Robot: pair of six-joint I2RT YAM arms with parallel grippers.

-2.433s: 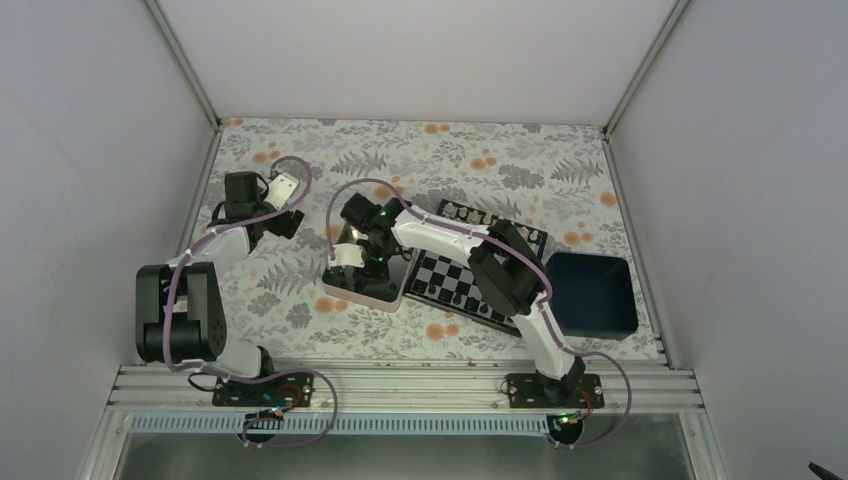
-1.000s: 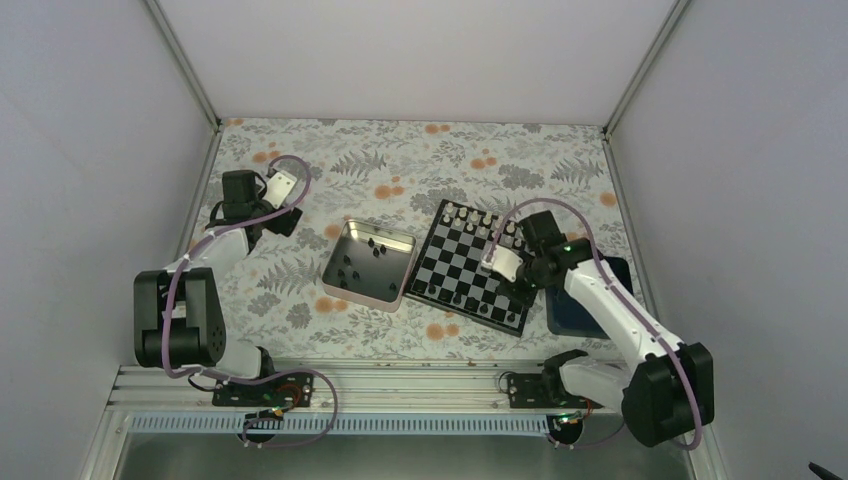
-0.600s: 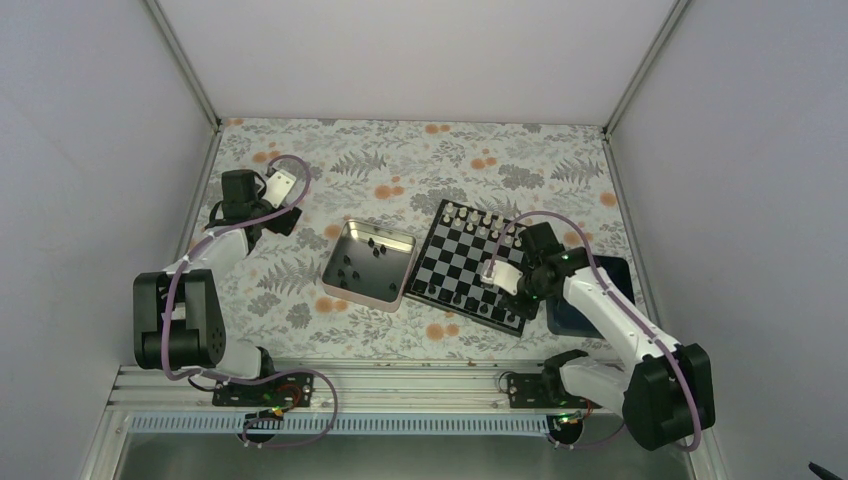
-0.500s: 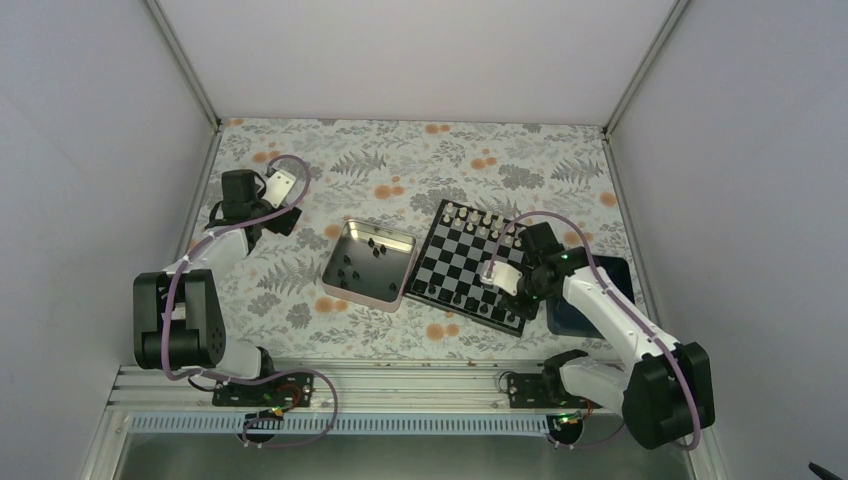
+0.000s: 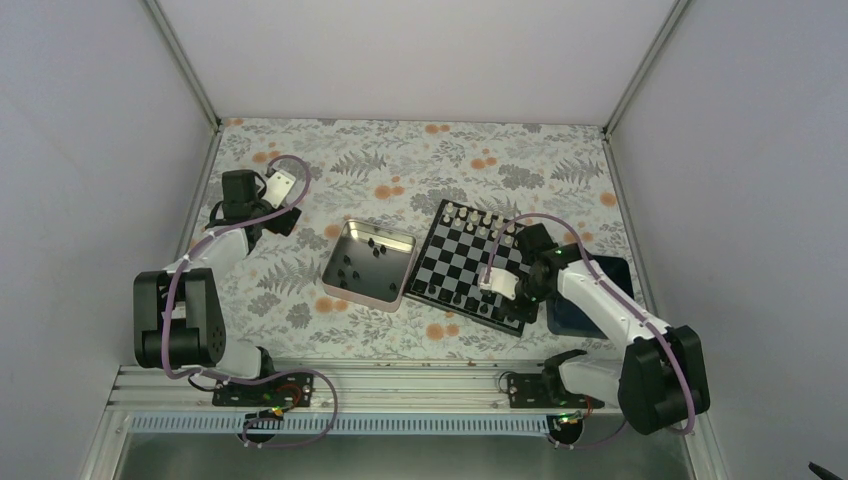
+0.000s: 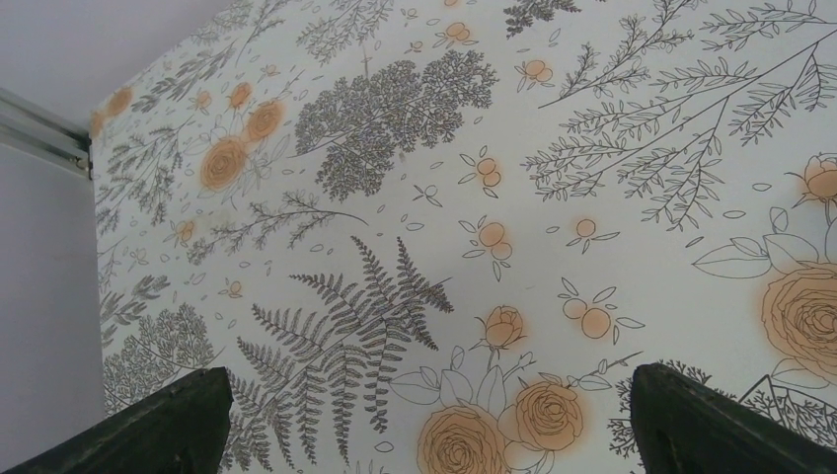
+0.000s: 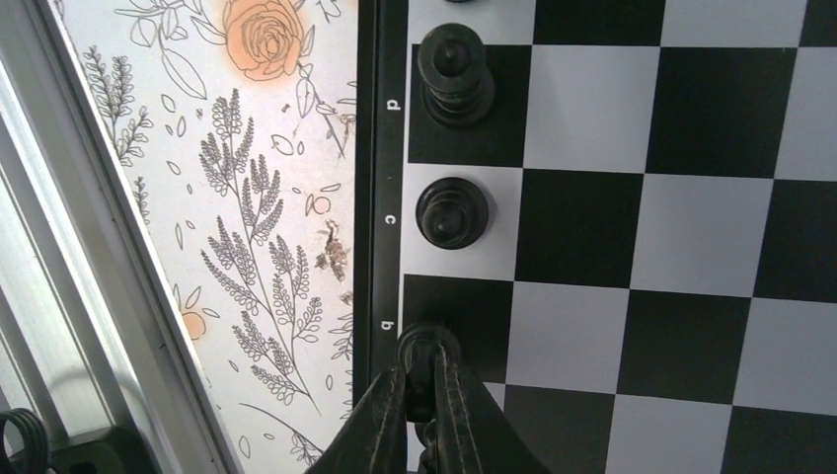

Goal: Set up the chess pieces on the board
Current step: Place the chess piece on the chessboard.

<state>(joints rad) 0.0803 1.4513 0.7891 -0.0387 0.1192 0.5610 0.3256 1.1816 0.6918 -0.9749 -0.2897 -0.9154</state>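
Observation:
The checkered board [image 5: 452, 262] lies right of centre. My right gripper [image 5: 514, 303] hangs over its near right corner, shut on a black chess piece [image 7: 426, 346]. In the right wrist view the fingers [image 7: 395, 415] pinch that piece from both sides, and its round base is on or just above the dark edge square marked b. Two black pieces stand on the neighbouring edge squares, c [image 7: 451, 209] and d [image 7: 454, 74]. More black pieces lie loose in the silver tin [image 5: 360, 297]. My left gripper [image 5: 284, 220] is open and empty over the flowered cloth at the far left, with nothing between its fingers [image 6: 178, 425].
Small white figures [image 5: 480, 217] line the board's far edge. A dark blue tray [image 5: 615, 272] sits right of the board, partly under my right arm. The tin touches the board's left side. An aluminium rail [image 5: 400, 385] runs along the table's near edge.
My right arm has left the tin, crossed the board with the black piece and come down at the near right corner. The left arm has not moved.

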